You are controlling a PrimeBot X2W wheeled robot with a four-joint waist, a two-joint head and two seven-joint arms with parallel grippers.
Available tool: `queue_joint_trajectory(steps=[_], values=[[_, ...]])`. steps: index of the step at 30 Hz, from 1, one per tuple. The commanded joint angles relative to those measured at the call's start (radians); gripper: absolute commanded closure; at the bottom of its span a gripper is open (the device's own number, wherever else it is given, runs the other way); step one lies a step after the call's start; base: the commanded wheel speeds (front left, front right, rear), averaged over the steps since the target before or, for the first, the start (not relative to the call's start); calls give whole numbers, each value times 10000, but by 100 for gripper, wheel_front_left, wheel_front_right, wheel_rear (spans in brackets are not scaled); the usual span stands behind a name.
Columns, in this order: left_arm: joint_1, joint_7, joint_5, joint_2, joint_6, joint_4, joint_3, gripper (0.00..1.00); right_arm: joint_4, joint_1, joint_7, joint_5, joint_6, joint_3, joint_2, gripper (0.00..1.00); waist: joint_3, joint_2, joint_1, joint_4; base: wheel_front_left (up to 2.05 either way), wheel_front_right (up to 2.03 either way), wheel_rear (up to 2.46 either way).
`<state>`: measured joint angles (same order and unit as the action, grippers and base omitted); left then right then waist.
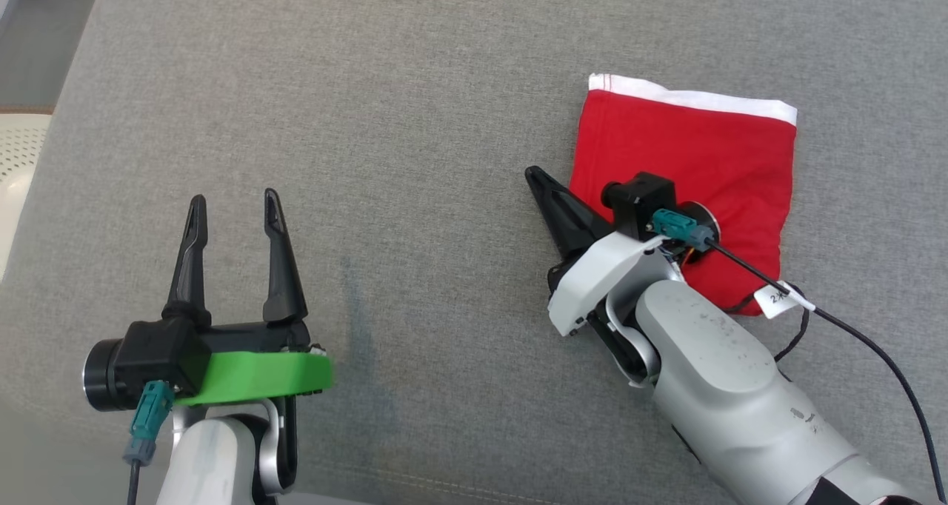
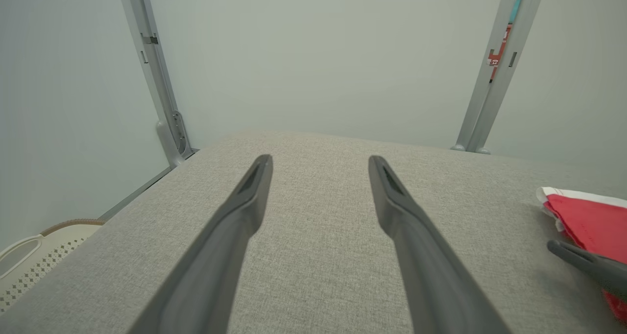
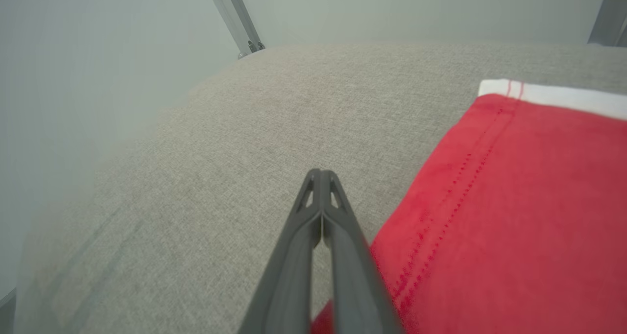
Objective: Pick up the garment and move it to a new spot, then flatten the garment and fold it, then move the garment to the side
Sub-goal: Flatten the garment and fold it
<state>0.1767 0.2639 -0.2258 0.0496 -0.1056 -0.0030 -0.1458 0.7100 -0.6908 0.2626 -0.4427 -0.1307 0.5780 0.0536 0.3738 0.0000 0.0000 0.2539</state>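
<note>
The folded red cloth garment with a white hem (image 1: 689, 172) lies flat on the right side of the grey woven fabric surface (image 1: 415, 120). The right gripper (image 1: 532, 172) rests along its left edge. From the right wrist its fingers (image 3: 343, 246) are pressed together and empty at the tips, beside the red stitched seam. The left gripper (image 1: 235, 195) hangs spread, well apart. Its wrist view adds a cream perforated basket (image 2: 29, 260) beyond the surface's edge.

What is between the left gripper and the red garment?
From the left gripper, the head view shows bare grey upholstery, then the shut right gripper at the edge of the garment.
</note>
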Motion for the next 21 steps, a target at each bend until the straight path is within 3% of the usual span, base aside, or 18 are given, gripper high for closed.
queue_joint_trajectory(steps=[1, 11, 21], values=[[148, -4, 120, 22, -2, 13, 31, 0, -333, 165, 26, -97, 2, 106, 9, 100, -44, 0, 0, -175, 0, 0, 0], [85, -4, 587, 24, 170, 327, 640, 0, -2869, 1063, 25, 317, 2, -894, 719, 100, -703, 0, 0, -1292, 0, 0, 0], [-366, -4, 1153, 25, 371, 700, 1437, 0, -4297, 2815, 25, 787, 2, -3497, 1485, 100, -1431, 0, 0, -2632, 0, 0, 0]])
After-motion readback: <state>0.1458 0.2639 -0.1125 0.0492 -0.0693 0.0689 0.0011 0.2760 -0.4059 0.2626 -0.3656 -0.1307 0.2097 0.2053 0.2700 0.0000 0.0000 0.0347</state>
